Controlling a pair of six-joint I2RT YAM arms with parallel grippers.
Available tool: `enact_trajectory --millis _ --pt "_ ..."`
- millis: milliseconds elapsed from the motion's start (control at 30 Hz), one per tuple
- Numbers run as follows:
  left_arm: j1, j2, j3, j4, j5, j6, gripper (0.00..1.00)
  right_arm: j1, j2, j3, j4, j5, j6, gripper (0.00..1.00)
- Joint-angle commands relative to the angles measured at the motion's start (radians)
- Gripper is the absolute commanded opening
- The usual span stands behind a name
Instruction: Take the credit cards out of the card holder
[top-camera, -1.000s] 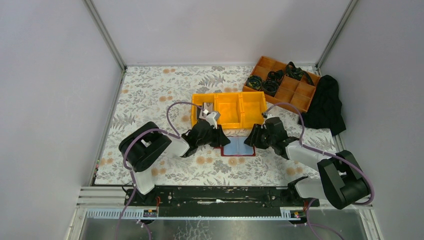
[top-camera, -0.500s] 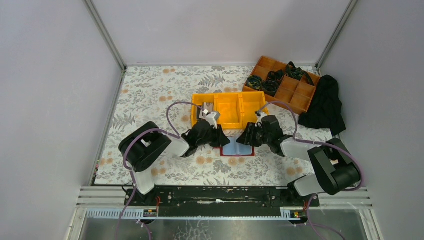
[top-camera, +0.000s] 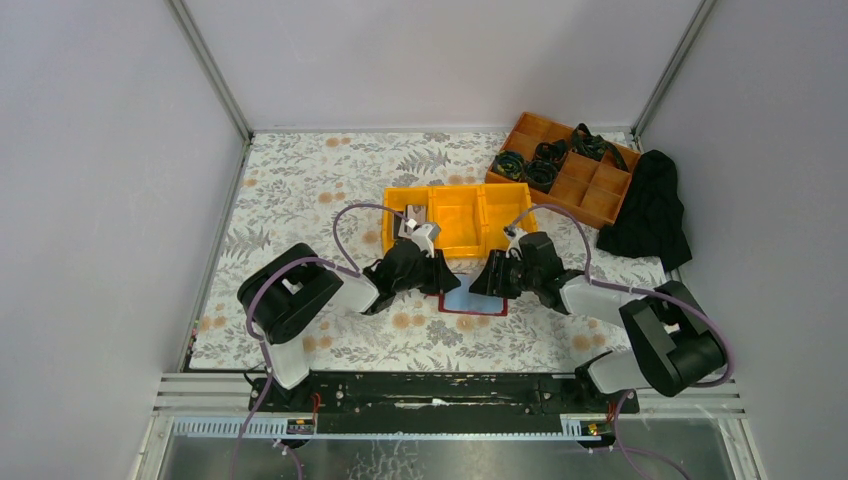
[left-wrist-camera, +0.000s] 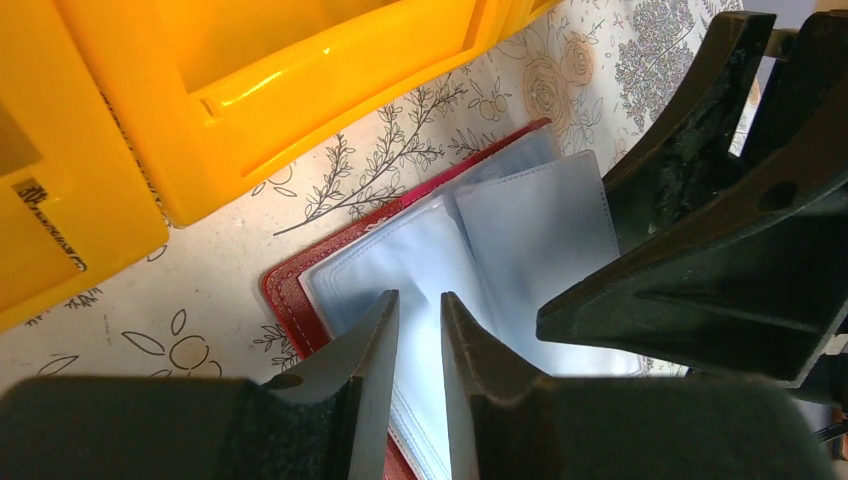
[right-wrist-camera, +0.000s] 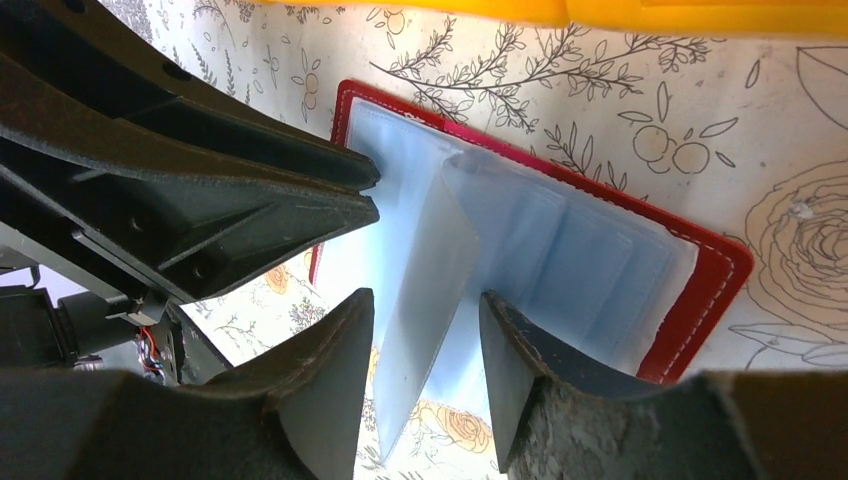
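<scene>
The card holder (top-camera: 470, 299) lies open on the flowered mat in front of the yellow bin, red-bordered with blue-grey plastic sleeves (left-wrist-camera: 520, 230). My left gripper (left-wrist-camera: 418, 297) is shut to a narrow slit, its tips resting on the holder's left half (right-wrist-camera: 345, 250). My right gripper (right-wrist-camera: 425, 297) is open over the holder's middle. One loose sleeve leaf (right-wrist-camera: 440, 260) stands up between its fingers, touching neither as far as I can see. The holder's right red border (right-wrist-camera: 705, 275) is uncovered. No credit cards show; they are hidden in the sleeves or out of view.
The yellow three-compartment bin (top-camera: 440, 189) stands just behind the holder, close to both wrists. An orange divided tray (top-camera: 585, 190) with black cables is at the back right. A black cloth (top-camera: 650, 215) lies by the right wall.
My right gripper has moved left onto the holder, up to the left gripper. The left arm has stayed put.
</scene>
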Motion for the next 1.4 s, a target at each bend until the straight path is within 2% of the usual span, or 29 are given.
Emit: enact_trajectory --millis 0,100,267,400,733,967,1133,1367 --pt "0.001 0.002 -0.001 -0.038 -0.003 0.019 0.29 0.012 -0.054 0.051 -0.083 0.031 -0.031 0.51" --pt "0.001 -0.03 -0.006 -0.051 -0.007 0.02 0.3 0.009 -0.087 0.054 -0.11 0.065 -0.036 0.51" --pt "0.001 -0.116 -0.003 -0.103 0.005 0.014 0.39 -0.02 -0.168 0.041 -0.147 0.145 -0.04 0.48" --pt "0.001 -0.145 0.017 -0.166 -0.004 0.022 0.43 -0.023 -0.197 0.052 -0.18 0.165 -0.06 0.48" --pt "0.0 -0.035 0.057 -0.224 -0.021 0.01 0.44 -0.023 -0.166 0.045 -0.147 0.122 -0.052 0.47" --pt "-0.013 -0.021 0.094 -0.287 -0.049 0.031 0.44 -0.023 -0.124 0.032 -0.106 0.109 -0.052 0.46" --pt "-0.018 0.018 0.095 -0.206 0.043 -0.011 0.44 -0.024 -0.089 0.02 -0.076 0.096 -0.045 0.41" --pt "-0.035 0.093 0.104 -0.05 0.176 -0.108 0.44 -0.023 -0.07 0.001 -0.057 0.093 -0.044 0.41"
